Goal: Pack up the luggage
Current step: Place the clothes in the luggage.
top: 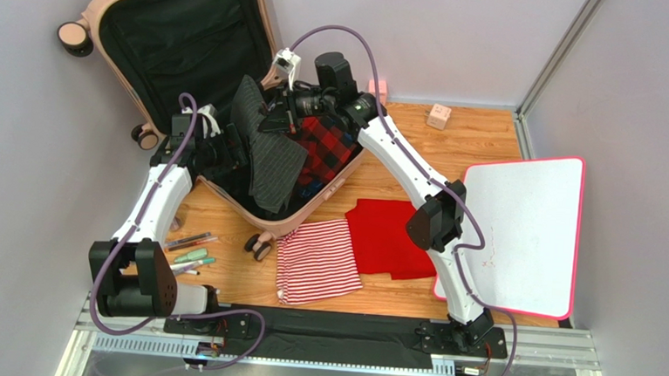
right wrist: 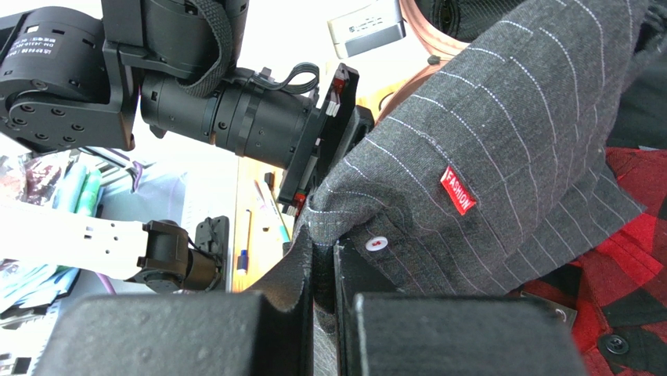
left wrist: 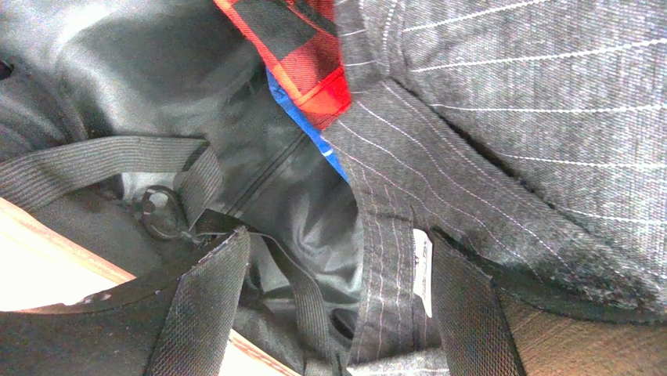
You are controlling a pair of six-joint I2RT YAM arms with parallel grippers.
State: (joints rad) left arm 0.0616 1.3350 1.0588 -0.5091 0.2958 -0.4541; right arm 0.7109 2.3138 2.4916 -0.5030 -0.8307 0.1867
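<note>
Two tools hang over the open luggage (top: 181,34) at the table's (top: 489,145) 11 o'clock. The right tool (right wrist: 322,266) is clenched on a grey pinstriped garment (top: 270,153); the left tool (left wrist: 340,251) is open and does not grip it.

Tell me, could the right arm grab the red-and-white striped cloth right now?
Not right away, I think: the right hand is shut on the grey pinstriped garment over the luggage. The striped cloth itself lies uncovered on the table.
</note>
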